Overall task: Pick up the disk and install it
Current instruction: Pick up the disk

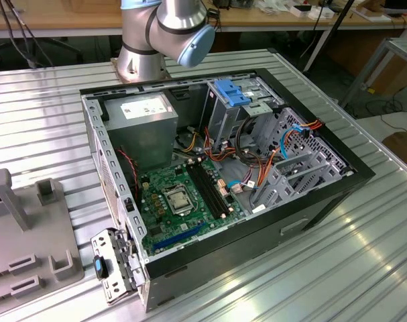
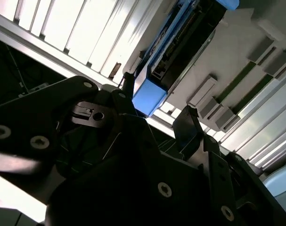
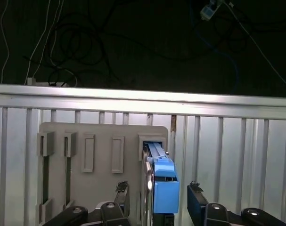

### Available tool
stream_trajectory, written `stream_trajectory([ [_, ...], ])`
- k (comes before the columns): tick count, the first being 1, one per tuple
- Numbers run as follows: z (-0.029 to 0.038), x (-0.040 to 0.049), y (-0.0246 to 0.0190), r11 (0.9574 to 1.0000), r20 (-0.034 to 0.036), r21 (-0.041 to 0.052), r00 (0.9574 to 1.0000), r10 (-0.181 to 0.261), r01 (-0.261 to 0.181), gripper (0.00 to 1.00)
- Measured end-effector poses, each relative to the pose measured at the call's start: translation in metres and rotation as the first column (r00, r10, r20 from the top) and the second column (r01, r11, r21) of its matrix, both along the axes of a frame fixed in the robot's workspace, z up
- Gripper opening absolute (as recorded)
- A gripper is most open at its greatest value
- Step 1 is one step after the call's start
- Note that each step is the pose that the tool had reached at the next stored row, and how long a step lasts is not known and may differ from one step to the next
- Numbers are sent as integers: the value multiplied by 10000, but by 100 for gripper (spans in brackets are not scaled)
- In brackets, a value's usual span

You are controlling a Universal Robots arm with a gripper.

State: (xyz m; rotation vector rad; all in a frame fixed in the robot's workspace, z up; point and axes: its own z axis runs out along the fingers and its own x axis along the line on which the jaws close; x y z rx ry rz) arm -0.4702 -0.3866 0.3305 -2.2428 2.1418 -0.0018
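Overhead glare streaks the ribbed table; background dark in the first wrist view.

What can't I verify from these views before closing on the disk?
Seating of the disk: in the first wrist view the picture's edge cuts off its near end, and the slot of the grey holder hides its depth.
Finger contact: in the second wrist view the dark body of the open gripper overlaps the disk's blue corner.

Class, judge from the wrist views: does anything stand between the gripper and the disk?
Nothing visible does. The disk stands on edge in a slot of the grey holder, and the open gripper has one finger on either side of it, with both gaps bare.
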Motion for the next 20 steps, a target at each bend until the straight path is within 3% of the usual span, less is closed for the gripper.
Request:
stream_trajectory([
  [8, -147, -10, 0, 9999, -2, 31, 9999, 106, -106, 60],
  [9, -210, -11, 1, 9999, -8, 32, 9999, 117, -117, 60],
  [11, -270, -11, 1, 9999, -17, 31, 9999, 121, -121, 60],
  [18, -309, -11, 0, 9999, -22, 31, 9999, 123, -123, 60],
  [20, -311, -11, 1, 9999, -20, 32, 9999, 123, -122, 51],
])
